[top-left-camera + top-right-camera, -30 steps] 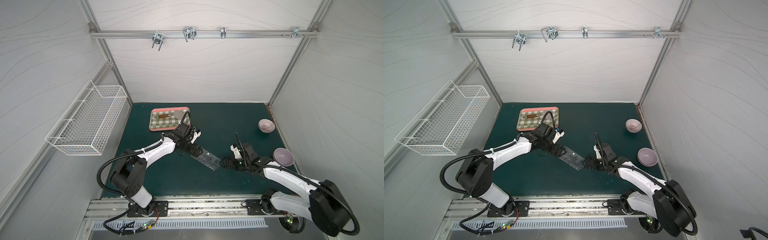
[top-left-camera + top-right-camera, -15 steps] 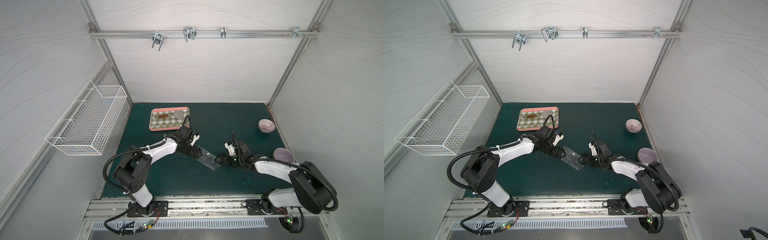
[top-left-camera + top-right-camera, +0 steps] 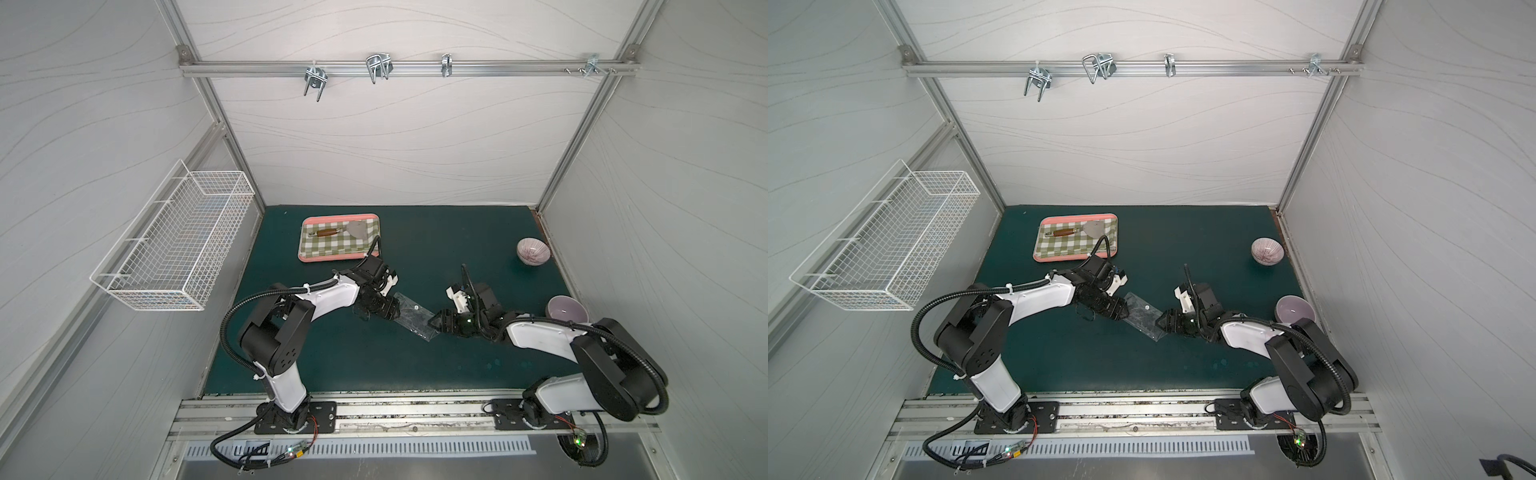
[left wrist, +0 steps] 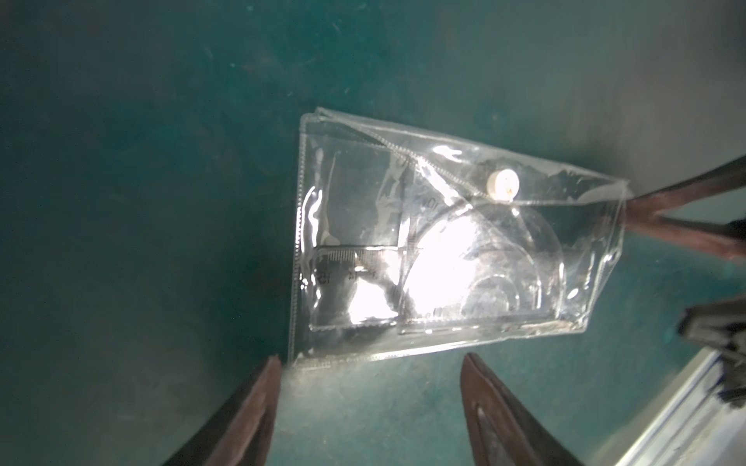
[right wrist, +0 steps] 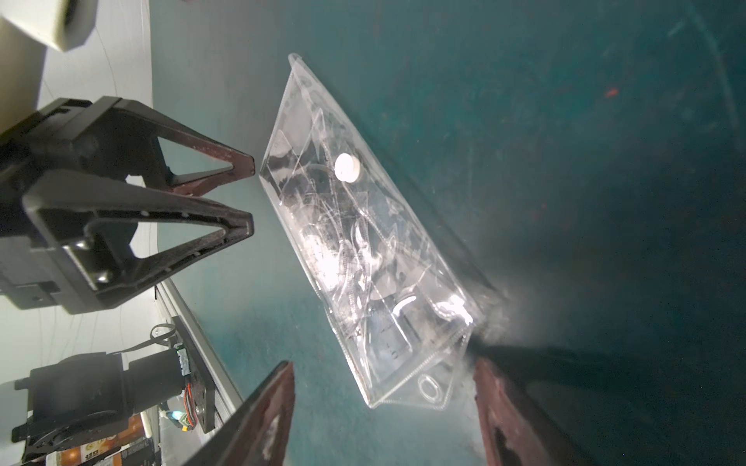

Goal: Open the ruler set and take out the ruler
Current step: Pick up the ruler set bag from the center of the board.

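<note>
In a top view, find pouch (image 3: 414, 318) flat on mat (image 3: 374, 365), left claw (image 3: 392, 312) at its 10 o'clock, right claw (image 3: 434, 326) at 4 o'clock. Left wrist: jaws part open, empty, just short of pouch edge; advance, pinch, avoid snap (image 4: 501, 184). Right wrist: jaws apart around corner, not gripping; close squarely.

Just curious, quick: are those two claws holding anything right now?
Left gripper: open, at one end of the ruler set, holding nothing.
Right gripper: open, around its other end.

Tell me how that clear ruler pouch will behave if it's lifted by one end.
The ruler set probably sags where unsupported: thin, wrinkled clear film. Its glossy, glaring surface looks slippery, so it may slide on the green mat when nudged. Likely light, being flat.
</note>
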